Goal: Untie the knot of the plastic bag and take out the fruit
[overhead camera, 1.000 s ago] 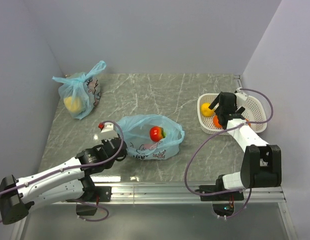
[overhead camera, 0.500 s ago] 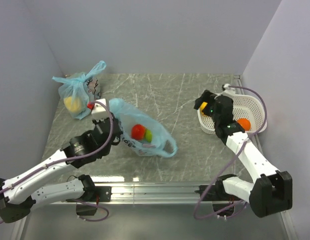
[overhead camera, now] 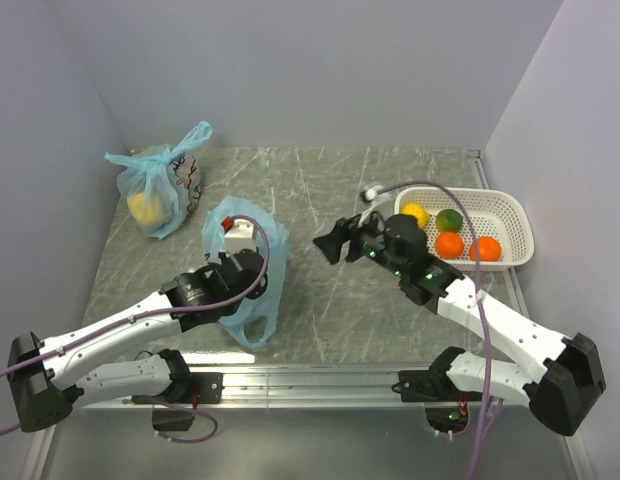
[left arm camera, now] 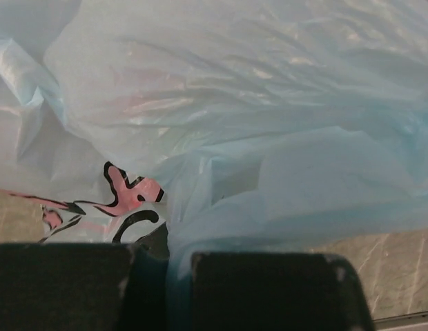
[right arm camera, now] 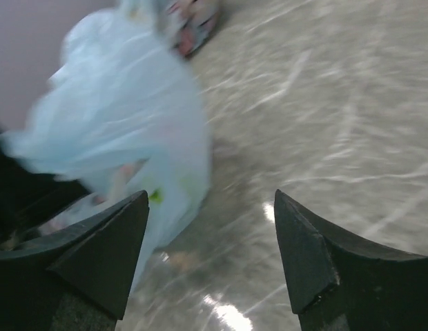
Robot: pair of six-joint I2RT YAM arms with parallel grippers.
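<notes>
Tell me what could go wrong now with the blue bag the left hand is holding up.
1. The left hand pinches only thin film of the plastic bag, so it might slip or tear.
2. The open right hand faces the bag, whose fruit shows only as faint tints; it may grab film instead.

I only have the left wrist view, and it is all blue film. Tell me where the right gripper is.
Observer: The right gripper is open and empty. It is to the right of the plastic bag and apart from it, with its fingers pointing toward the bag.
Operator: Count what is in the basket.
Observer: Four fruit lie in the white basket: one yellow, one green, two orange.
Operator: Report the other bag.
Observer: The second bag sits knotted at the back left, with a yellow lump showing through its film.
</notes>
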